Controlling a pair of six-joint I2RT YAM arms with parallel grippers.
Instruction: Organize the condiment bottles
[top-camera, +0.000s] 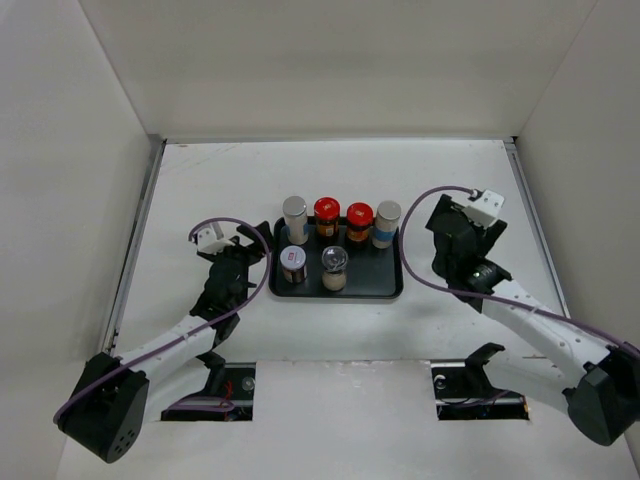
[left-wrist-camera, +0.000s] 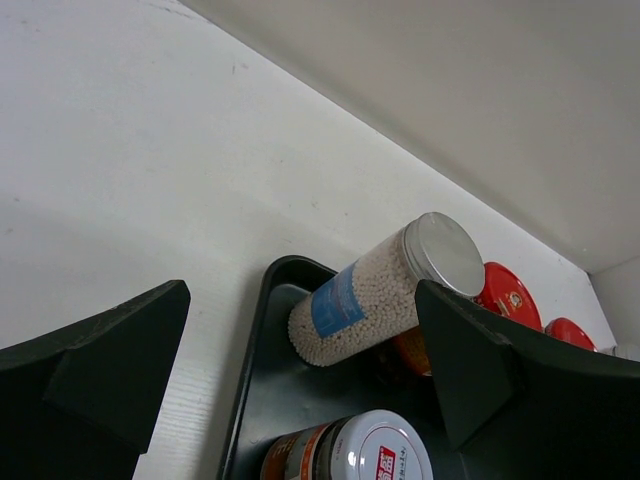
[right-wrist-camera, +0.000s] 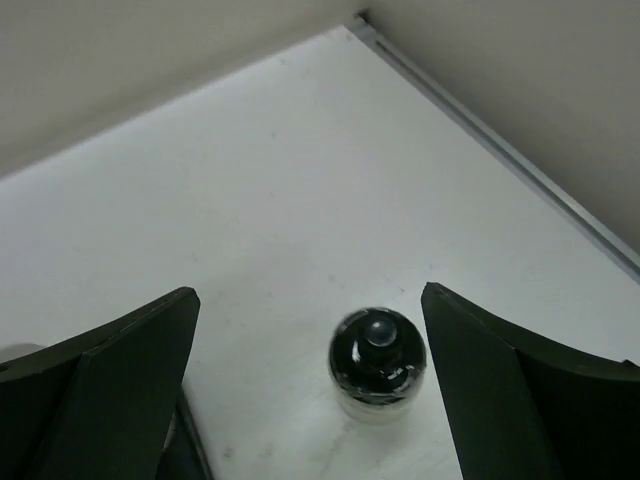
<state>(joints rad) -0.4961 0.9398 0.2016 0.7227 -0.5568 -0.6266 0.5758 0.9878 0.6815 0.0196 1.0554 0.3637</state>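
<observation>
The black tray (top-camera: 385, 285) holds six bottles. At the back stand a pale grey-capped jar (top-camera: 294, 212), two red-capped jars (top-camera: 326, 212) (top-camera: 359, 216) and a second pale grey-capped jar (top-camera: 387, 216). In front stand a silver-lidded jar (top-camera: 293, 260) and a dark-lidded jar (top-camera: 335, 262). My left gripper (top-camera: 250, 246) is open and empty at the tray's left end; its view shows the pale jar (left-wrist-camera: 370, 295) and the silver-lidded jar (left-wrist-camera: 372, 455). My right gripper (top-camera: 449, 224) is open above a short dark-lidded jar (right-wrist-camera: 378, 362) standing on the table between its fingers, not touching them. That jar is hidden in the top view.
White walls enclose the table on three sides, with a metal rail (right-wrist-camera: 500, 150) along the right edge. The tray's left rim (left-wrist-camera: 250, 340) lies between my left fingers. Two cut-outs (top-camera: 225, 385) sit in the near table edge by the arm bases.
</observation>
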